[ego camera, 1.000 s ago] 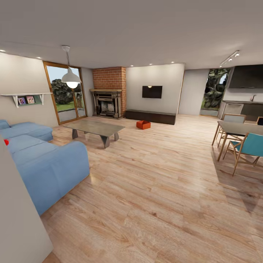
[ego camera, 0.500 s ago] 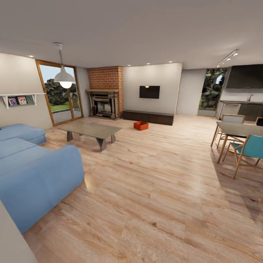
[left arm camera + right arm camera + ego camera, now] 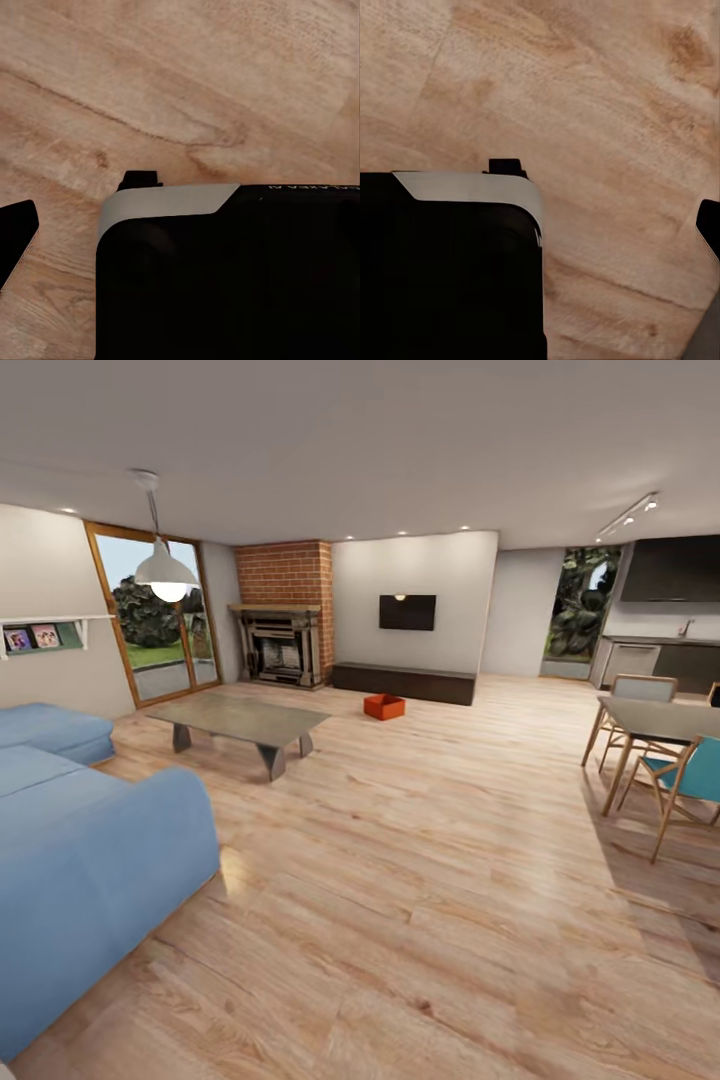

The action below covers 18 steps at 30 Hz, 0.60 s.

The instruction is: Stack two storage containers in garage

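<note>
- Near: both wrist views look down on wood floor [image 3: 187,75], with a dark robot body part in frame; can't tell either gripper's state.
- Mid: sofa [image 3: 90,840] on the left, chairs [image 3: 680,785] on the right; drive the open lane between.
- Far: one storage container [image 3: 384,706] on the floor before the dark cabinet [image 3: 405,682]. Approach square and stop short.

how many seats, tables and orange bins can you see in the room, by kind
orange-red open storage bin on the plank floor: 1
blue fabric sofa: 1
low grey coffee table: 1
wooden dining table: 1
wood-framed chairs, one teal, one grey, one black: 3
total: 7
</note>
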### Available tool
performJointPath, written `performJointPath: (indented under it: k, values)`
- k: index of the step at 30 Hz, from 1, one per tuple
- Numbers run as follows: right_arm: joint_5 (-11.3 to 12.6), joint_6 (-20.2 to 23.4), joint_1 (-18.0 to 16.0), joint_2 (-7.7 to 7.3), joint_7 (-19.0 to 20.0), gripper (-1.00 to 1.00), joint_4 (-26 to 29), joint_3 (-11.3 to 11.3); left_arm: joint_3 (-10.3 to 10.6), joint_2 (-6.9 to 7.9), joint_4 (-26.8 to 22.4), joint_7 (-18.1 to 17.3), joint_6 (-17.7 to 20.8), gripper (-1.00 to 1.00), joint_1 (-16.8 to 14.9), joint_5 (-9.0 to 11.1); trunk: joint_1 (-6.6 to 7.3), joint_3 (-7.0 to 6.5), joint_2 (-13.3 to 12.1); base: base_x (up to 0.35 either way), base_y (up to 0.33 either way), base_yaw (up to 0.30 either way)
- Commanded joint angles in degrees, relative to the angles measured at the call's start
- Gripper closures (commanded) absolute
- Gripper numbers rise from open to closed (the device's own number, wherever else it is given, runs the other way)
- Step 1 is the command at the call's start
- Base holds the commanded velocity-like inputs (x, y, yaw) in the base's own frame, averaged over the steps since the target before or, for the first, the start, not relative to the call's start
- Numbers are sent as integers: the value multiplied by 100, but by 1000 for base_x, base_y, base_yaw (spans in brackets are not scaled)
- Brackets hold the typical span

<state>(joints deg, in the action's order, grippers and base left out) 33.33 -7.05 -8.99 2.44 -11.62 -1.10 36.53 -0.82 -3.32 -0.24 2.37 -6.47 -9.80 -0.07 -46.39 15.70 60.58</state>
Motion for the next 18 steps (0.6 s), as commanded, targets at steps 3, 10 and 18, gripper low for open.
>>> performJointPath:
  k: [3,10,18]
  values:
    - [39,-24,-6,3,-7,-100,-10,48,-6,-2,6,17,-21,-100,-4,-2,-4,7,4,317,0,-60]
    - [25,-24,-6,2,-7,-100,-8,48,-6,-2,6,17,-21,-100,-4,-2,-4,7,4,317,0,-218]
    - [25,-24,-6,2,-7,-100,-8,48,-6,-2,6,17,-21,-100,-4,-2,-4,7,4,317,0,-239]
